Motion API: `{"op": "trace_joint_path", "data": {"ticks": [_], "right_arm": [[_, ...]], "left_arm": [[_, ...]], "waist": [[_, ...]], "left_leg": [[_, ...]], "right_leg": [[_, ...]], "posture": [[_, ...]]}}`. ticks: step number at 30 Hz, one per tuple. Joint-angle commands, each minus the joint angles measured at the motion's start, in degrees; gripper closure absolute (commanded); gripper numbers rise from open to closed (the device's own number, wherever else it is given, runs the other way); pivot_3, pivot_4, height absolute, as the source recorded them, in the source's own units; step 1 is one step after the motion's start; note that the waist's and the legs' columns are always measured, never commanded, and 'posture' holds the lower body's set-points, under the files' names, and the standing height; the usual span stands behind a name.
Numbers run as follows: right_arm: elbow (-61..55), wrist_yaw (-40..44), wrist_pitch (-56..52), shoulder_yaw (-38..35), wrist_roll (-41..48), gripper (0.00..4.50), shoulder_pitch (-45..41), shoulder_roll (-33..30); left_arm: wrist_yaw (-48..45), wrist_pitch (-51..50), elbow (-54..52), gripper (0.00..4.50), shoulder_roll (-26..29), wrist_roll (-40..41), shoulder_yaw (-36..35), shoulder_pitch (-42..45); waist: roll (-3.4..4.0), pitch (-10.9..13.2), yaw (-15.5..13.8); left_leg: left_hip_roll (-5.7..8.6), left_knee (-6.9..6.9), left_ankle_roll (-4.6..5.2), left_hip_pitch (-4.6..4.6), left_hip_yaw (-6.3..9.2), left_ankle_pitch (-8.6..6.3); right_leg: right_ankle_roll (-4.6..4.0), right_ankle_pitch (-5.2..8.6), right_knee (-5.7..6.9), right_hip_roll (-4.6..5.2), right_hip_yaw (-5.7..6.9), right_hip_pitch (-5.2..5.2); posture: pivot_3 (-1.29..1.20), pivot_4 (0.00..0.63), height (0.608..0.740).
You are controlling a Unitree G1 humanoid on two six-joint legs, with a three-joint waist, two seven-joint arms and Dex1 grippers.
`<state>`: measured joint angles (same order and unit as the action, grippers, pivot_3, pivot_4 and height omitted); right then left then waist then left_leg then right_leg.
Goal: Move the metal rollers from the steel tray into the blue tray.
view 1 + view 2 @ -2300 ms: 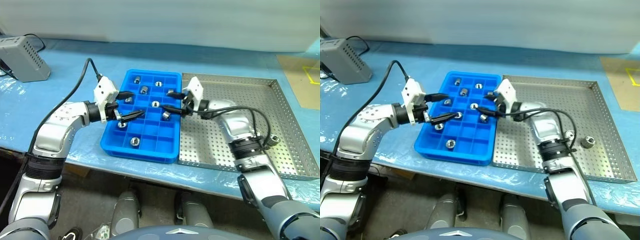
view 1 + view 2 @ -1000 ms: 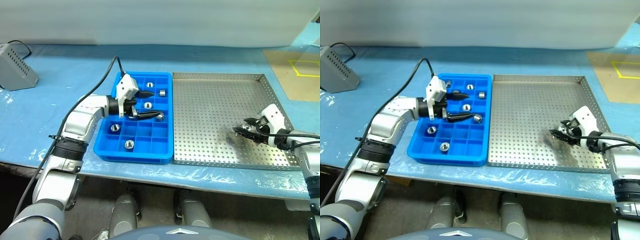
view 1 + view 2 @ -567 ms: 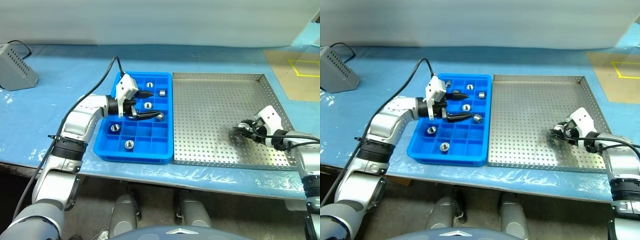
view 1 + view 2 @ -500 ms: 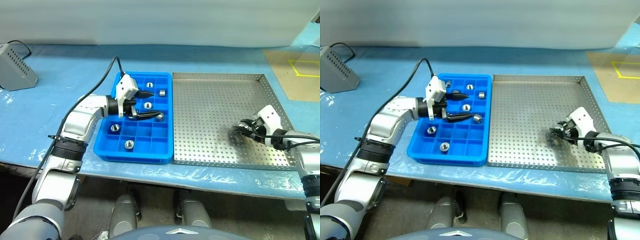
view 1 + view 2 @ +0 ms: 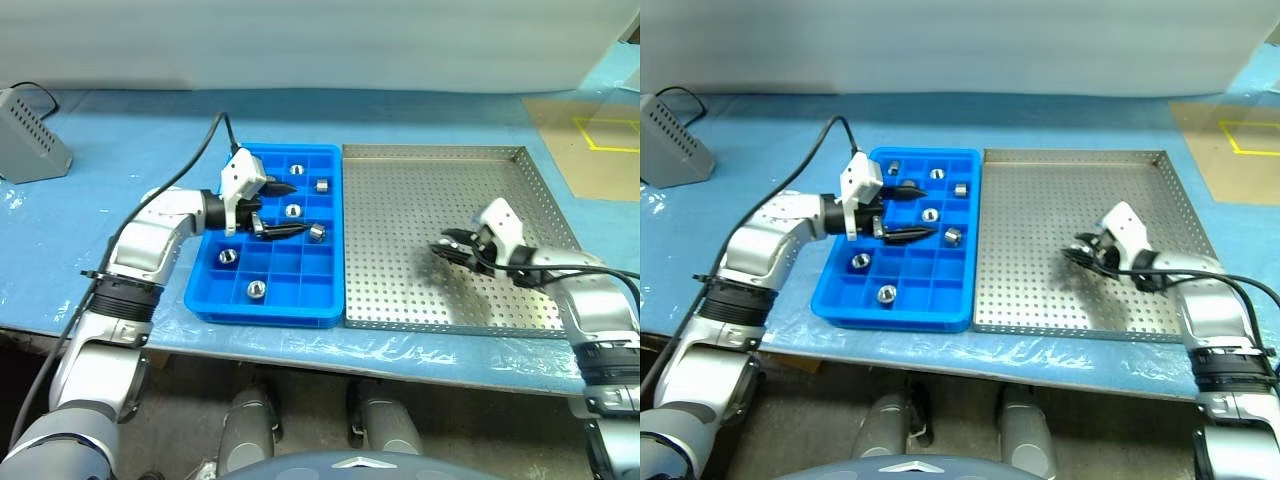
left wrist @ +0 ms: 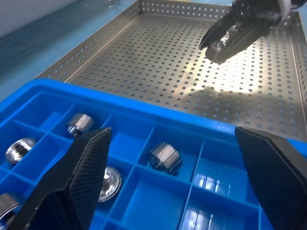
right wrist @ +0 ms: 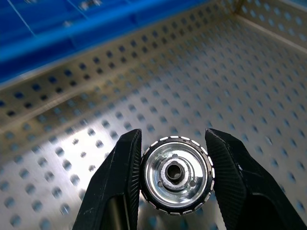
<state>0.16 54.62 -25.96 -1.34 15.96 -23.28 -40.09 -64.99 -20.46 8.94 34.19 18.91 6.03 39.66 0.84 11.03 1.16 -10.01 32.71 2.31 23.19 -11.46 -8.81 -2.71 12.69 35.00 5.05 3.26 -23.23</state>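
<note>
Right gripper: clamps metal roller above steel tray. Left gripper: spread wide, empty, over blue tray.

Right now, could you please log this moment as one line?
right gripper: shut on roller | over steel tray | left gripper: open over blue tray
</note>
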Motion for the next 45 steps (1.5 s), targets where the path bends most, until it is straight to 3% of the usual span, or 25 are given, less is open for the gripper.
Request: {"op": "trace_joint_path", "data": {"ticks": [1,11,16,26,28,32,40,45], "right_arm": [[-5.73,1.33,-3.10,2.89,3.19,2.83,-4.60,2.74],[-10.14,9.14,-7.51,14.79,6.97,2.83,-12.36,10.21],[-10.57,14.50,-9.62,17.50,8.80,2.83,-11.61,8.69],[-5.91,18.12,-7.52,20.19,6.21,2.83,-8.98,6.55],[-4.29,17.45,-3.78,21.13,3.31,2.12,-8.26,6.38],[-2.63,14.93,-4.17,19.17,3.41,0.95,-8.33,7.85],[-2.29,9.82,-3.89,11.25,3.41,0.95,-8.38,4.10],[-1.08,6.10,-7.59,0.48,5.53,0.95,-7.42,-1.89]], "left_arm": [[-2.30,1.01,-2.01,0.12,3.52,0.37,-2.34,-1.36],[-4.70,-3.53,-17.37,0.12,11.25,3.74,-4.28,-13.66],[-2.86,-7.90,-25.93,0.12,12.07,6.69,-5.28,-20.30],[1.39,-10.67,-29.18,0.12,10.85,8.09,-4.87,-21.70],[1.79,-10.83,-28.91,0.12,10.60,8.07,-4.50,-21.05],[1.53,-10.89,-27.86,0.12,10.11,7.98,-3.55,-19.04],[1.75,-9.02,-18.64,0.12,5.48,7.79,-3.25,-9.90],[-0.46,-7.16,-13.48,0.12,0.67,7.15,-0.15,-4.36]], "waist": [[0.00,0.00,-0.47],[-0.03,0.01,-2.93],[-0.05,0.01,-4.47],[-0.07,0.01,-5.15],[-0.08,-0.01,-5.12],[-0.08,-0.01,-5.05],[-0.10,-0.02,-5.15],[-0.13,-0.05,-4.42]], "left_leg": [[-0.01,-0.01,-0.01,0.00,0.00,0.00],[-0.01,-0.15,-0.12,0.03,-0.03,0.05],[0.02,-0.24,-0.22,-0.06,-0.04,0.10],[0.01,-0.34,-0.39,-0.18,-0.01,0.21],[0.01,-0.35,-0.39,-0.18,-0.02,0.21],[0.00,-0.35,-0.40,-0.19,-0.02,0.22],[0.06,-0.26,-0.40,-0.19,-0.02,0.22],[0.12,-0.13,-0.30,-0.17,-0.04,0.17]], "right_leg": [[0.00,0.00,0.00,0.00,0.00,0.00],[-0.02,0.00,-0.04,0.06,0.00,-0.03],[-0.01,0.01,-0.03,0.10,-0.01,0.02],[-0.01,0.01,0.07,0.08,-0.03,0.00],[-0.01,0.01,0.07,0.07,-0.03,0.00],[-0.01,0.01,0.07,0.06,-0.04,-0.01],[-0.01,0.00,0.12,0.07,-0.08,0.03],[-0.02,-0.01,0.13,0.08,-0.21,0.06]], "posture": [[-0.23,0.150,0.740],[-0.07,0.150,0.740],[-0.02,0.150,0.740],[-0.02,0.150,0.740],[-0.03,0.150,0.740],[-0.06,0.150,0.740],[-0.16,0.150,0.740],[-0.26,0.150,0.740]]}}
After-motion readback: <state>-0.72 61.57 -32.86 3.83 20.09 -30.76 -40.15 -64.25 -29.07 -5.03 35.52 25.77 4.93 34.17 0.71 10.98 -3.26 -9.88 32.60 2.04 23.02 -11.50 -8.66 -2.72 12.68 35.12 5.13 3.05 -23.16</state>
